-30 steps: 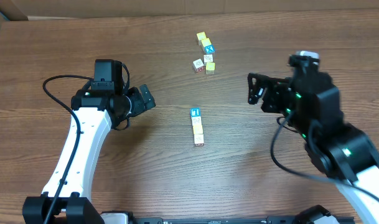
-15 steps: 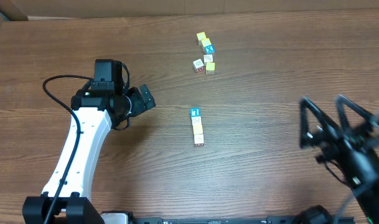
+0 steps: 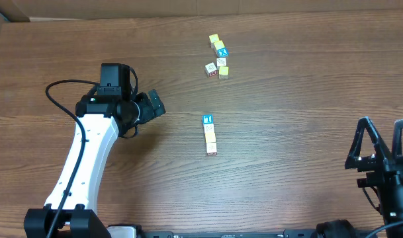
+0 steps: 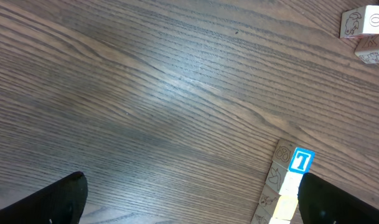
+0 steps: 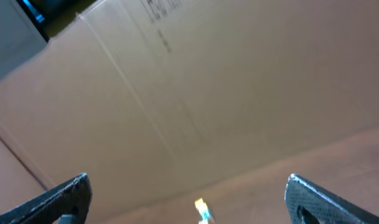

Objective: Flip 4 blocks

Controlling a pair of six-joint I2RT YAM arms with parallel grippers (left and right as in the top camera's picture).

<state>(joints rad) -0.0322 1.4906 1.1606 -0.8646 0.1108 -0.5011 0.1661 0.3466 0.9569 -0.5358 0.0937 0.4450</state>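
The blocks (image 3: 210,135) lie in a short row on the counter (image 3: 287,99), ahead of the left gripper (image 3: 156,104), well apart from the right gripper (image 3: 384,135) — both released, empty. Take the end block squarely, sparing its neighbours.

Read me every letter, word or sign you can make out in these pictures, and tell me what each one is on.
"T": white, on the blue-faced block ending the row of four.
"X": seemingly, on the blue cube in the far cluster.
Print on the cardboard: too blurred to read.
On the pale blocks: drawings, and an "O" on one in the far cluster.
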